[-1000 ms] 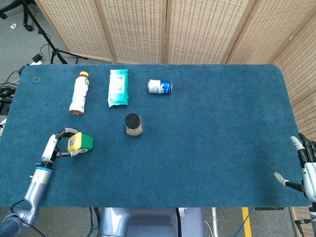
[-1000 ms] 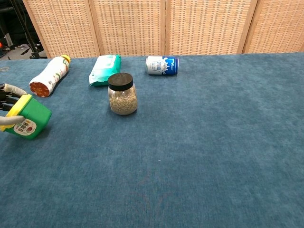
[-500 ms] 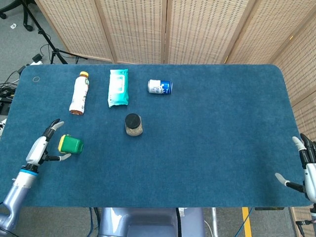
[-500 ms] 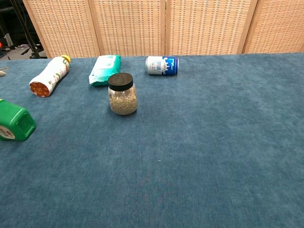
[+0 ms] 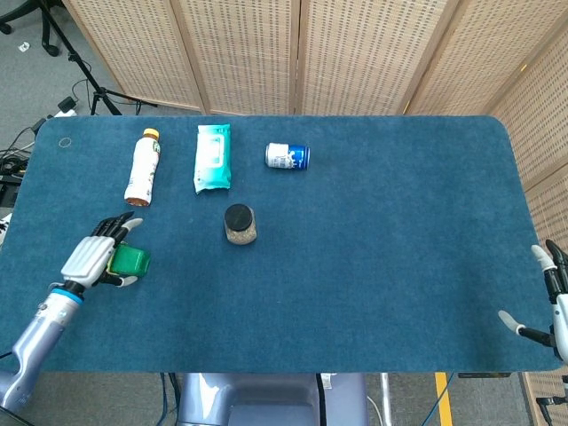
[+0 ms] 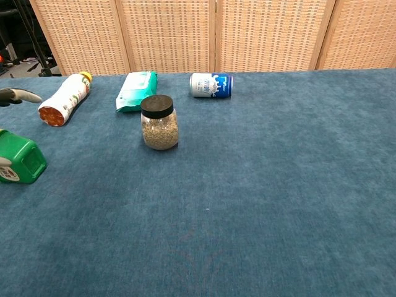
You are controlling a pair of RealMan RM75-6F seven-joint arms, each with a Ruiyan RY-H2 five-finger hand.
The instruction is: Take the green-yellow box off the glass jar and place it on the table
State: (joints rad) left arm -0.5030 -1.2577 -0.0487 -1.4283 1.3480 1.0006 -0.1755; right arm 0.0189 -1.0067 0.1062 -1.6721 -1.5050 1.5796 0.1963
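While the green-yellow box (image 5: 131,260) lies sideways on the counter (image 5: 373,231), left of the grain-filled glass jar (image 5: 239,224), the left hand (image 5: 91,256) is spread above it.

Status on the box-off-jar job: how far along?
Mostly done: the green-yellow box lies on the table, well clear of the glass jar. In hand: the left hand sits spread over the box. Left: pull that hand away. The right hand idles at the table edge.
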